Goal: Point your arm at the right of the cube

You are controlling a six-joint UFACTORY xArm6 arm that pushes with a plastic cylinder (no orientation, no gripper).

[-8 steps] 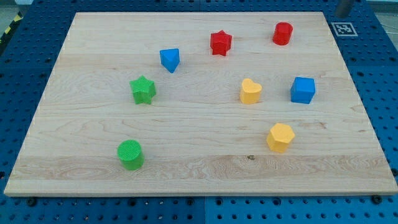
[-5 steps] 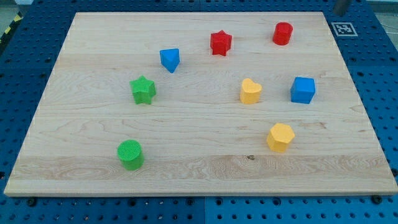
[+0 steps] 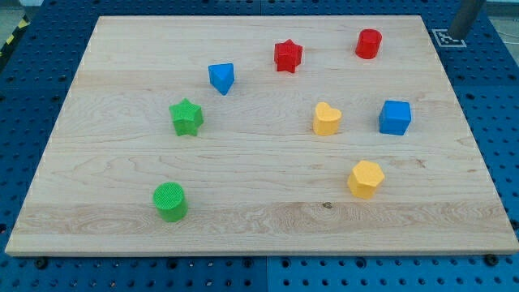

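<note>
The blue cube (image 3: 395, 117) sits on the wooden board (image 3: 259, 186) at the view's right. My tip (image 3: 459, 35) shows at the view's top right corner, just off the board over a black-and-white marker, well above and to the right of the cube. A yellow heart-shaped block (image 3: 327, 118) lies left of the cube. A yellow hexagonal block (image 3: 365, 178) lies below the cube.
A red cylinder (image 3: 368, 43) and a red star (image 3: 287, 56) lie near the top. A blue wedge-like block (image 3: 221, 78), a green star (image 3: 186, 117) and a green cylinder (image 3: 170, 201) lie on the left half. A marker tag (image 3: 447, 37) sits off the board's top right corner.
My rod has come further into view at the top right corner, moving down and to the right. No block has moved.
</note>
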